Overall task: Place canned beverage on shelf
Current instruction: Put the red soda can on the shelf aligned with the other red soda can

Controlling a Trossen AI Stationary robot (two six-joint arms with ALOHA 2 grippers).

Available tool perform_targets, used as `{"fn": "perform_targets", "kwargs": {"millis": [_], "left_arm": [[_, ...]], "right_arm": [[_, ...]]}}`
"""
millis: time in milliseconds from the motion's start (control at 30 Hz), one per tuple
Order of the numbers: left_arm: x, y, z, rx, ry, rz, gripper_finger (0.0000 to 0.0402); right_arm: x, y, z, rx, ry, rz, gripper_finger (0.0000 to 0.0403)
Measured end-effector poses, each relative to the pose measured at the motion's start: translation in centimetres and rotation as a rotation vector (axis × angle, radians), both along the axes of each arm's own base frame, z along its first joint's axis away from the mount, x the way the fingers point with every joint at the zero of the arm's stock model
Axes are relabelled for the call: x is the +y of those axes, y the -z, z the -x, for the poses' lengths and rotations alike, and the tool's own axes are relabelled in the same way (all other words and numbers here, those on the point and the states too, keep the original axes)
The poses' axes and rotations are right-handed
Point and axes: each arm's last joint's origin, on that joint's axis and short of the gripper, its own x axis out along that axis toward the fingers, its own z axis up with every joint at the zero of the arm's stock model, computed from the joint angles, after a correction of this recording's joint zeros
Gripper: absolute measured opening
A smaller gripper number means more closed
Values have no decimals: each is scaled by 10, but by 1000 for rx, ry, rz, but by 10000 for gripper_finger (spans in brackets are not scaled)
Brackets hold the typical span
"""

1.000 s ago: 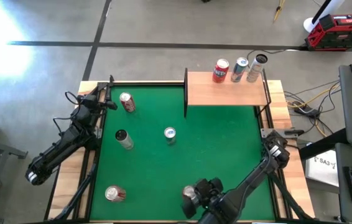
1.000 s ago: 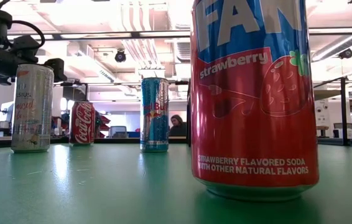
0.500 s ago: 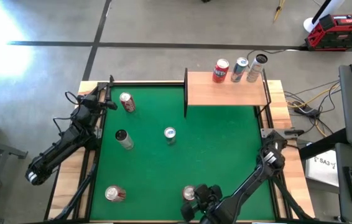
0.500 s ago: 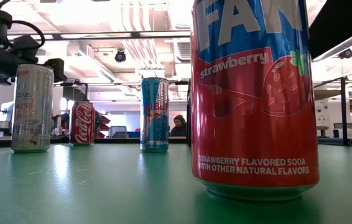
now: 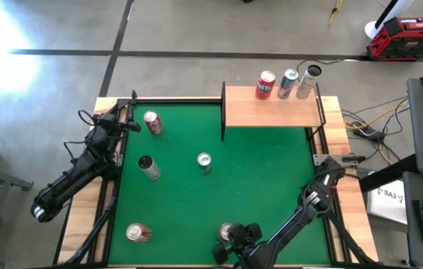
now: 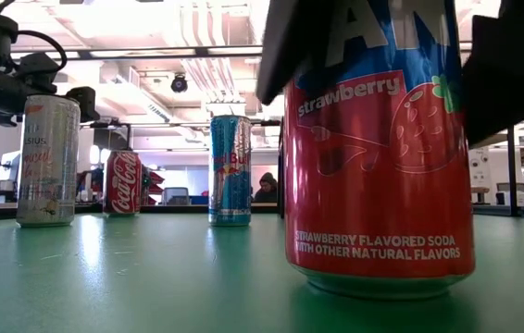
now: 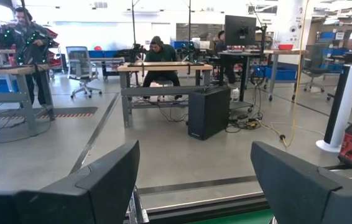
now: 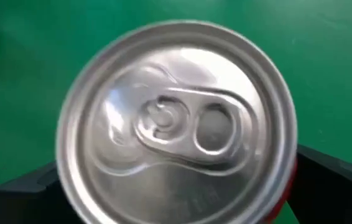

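A red and blue strawberry soda can (image 6: 378,166) stands upright on the green table near its near edge; its silver top fills the right wrist view (image 8: 176,118). My right gripper (image 5: 230,243) is open above it, pointing down. Its dark fingers (image 6: 280,51) stand on either side of the can's upper part. The tan shelf board (image 5: 271,110) stands at the far right with three cans along its far edge. My left gripper (image 7: 194,180) is open and empty at the table's far left corner (image 5: 125,119).
On the table stand a Coca-Cola can (image 5: 152,122), a silver can (image 5: 149,167), a blue Red Bull can (image 5: 204,162) and a red can (image 5: 138,232) at the near left. The shelf cans are red (image 5: 265,84), blue (image 5: 288,83) and silver (image 5: 309,81).
My right gripper has moved toward the table's near edge and down over the strawberry can. Its fingers now show on both sides of the can's top in the low view. The can has stayed where it was.
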Motion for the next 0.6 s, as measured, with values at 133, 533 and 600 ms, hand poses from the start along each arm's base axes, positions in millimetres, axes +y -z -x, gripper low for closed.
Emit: {"fn": "perform_targets", "kwargs": {"millis": [133,533,600], "left_arm": [[0,0,0,0,0,0,293],[0,0,0,0,0,0,293],[0,0,0,0,0,0,293]], "right_arm": [[1,5,-1,-31,21,32,400],[-1,10,-3,-22,44,29,304],[-1,9,-2,-24,46,28,303]]}}
